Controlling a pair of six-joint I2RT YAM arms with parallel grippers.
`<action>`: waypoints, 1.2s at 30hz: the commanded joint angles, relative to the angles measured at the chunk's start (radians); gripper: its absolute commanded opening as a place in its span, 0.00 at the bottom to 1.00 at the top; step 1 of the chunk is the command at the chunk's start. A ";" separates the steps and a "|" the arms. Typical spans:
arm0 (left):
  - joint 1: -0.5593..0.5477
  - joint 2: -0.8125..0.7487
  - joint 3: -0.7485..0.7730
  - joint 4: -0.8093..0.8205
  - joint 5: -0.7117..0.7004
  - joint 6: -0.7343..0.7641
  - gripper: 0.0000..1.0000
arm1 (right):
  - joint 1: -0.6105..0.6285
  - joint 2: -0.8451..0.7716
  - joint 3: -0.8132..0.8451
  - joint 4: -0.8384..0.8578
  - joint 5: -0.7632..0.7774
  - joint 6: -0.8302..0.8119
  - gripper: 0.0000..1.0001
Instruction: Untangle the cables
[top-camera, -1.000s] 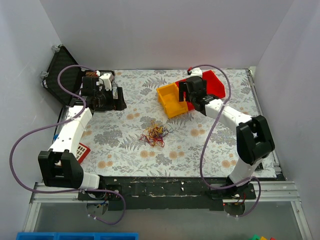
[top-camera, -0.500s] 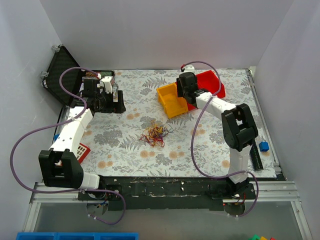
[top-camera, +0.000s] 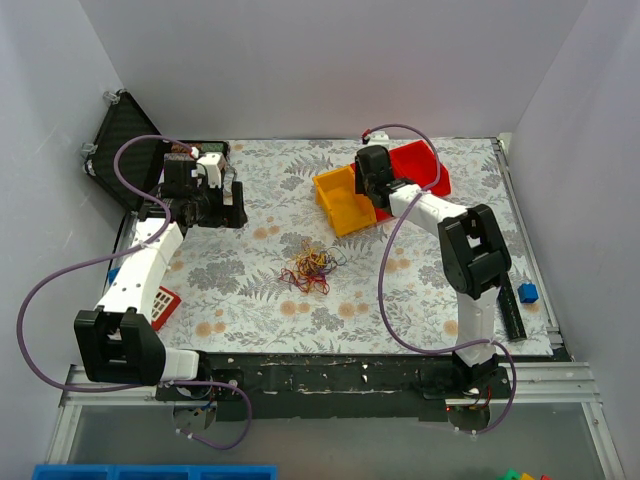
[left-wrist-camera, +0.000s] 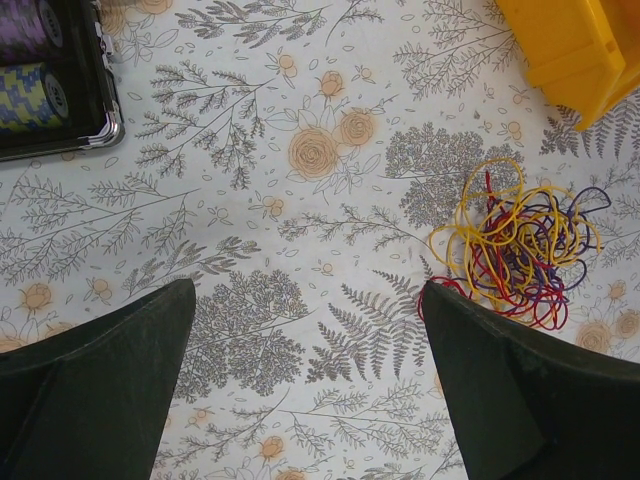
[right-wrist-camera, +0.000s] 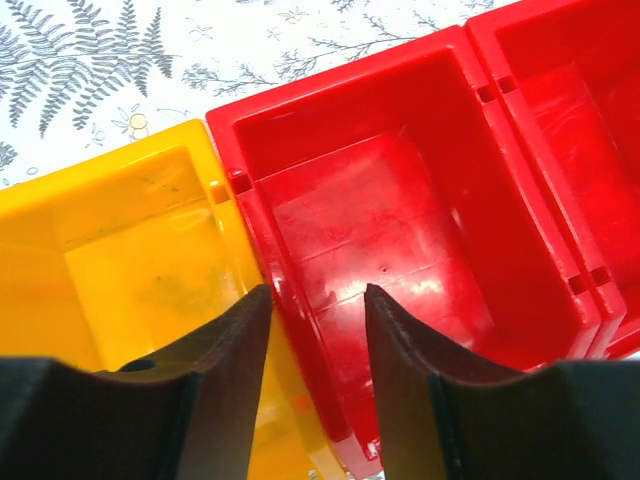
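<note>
On the near side of the yellow bin (top-camera: 343, 203), well apart from it and toward the left arm's base, a small red flat object (top-camera: 163, 303) is seen on the floral table cover (top-camera: 260, 300). At about the same depth, well to the right of the bin, a small blue block (top-camera: 527, 292) is found beside a dark strip (top-camera: 510, 308).

The cables (top-camera: 312, 265) are found just on the near side of the yellow bin and slightly to its left, apart from it. They lie in one loose tangle of yellow, red, orange and dark purple loops, flat on the cover. Neither arm is touching them.

The left gripper (left-wrist-camera: 308, 295) is held well to the left of the yellow bin, above the cover. Its jaws are spread wide and nothing is held between them. In the left wrist view the cables (left-wrist-camera: 515, 250) are seen by the right fingertip (left-wrist-camera: 450, 310).

The right gripper (right-wrist-camera: 315, 300) is placed at the far right side of the yellow bin (right-wrist-camera: 130, 250), where the red bin (right-wrist-camera: 400, 230) touches it. Its jaws are parted only narrowly, and the red bin's wall shows in the gap. No grip on that wall can be made out.

Well to the left of the yellow bin and farther back, an open black case (top-camera: 120, 140) is propped against the wall.
</note>
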 joint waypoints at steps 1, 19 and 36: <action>0.001 -0.048 -0.010 -0.003 -0.012 0.006 0.98 | -0.001 0.007 -0.043 -0.054 -0.026 0.025 0.57; -0.001 -0.065 -0.023 0.007 -0.023 0.000 0.98 | 0.000 -0.010 -0.133 -0.014 -0.104 0.030 0.61; -0.001 -0.084 -0.062 0.026 -0.022 0.003 0.98 | 0.186 -0.019 -0.149 -0.092 0.030 0.144 0.24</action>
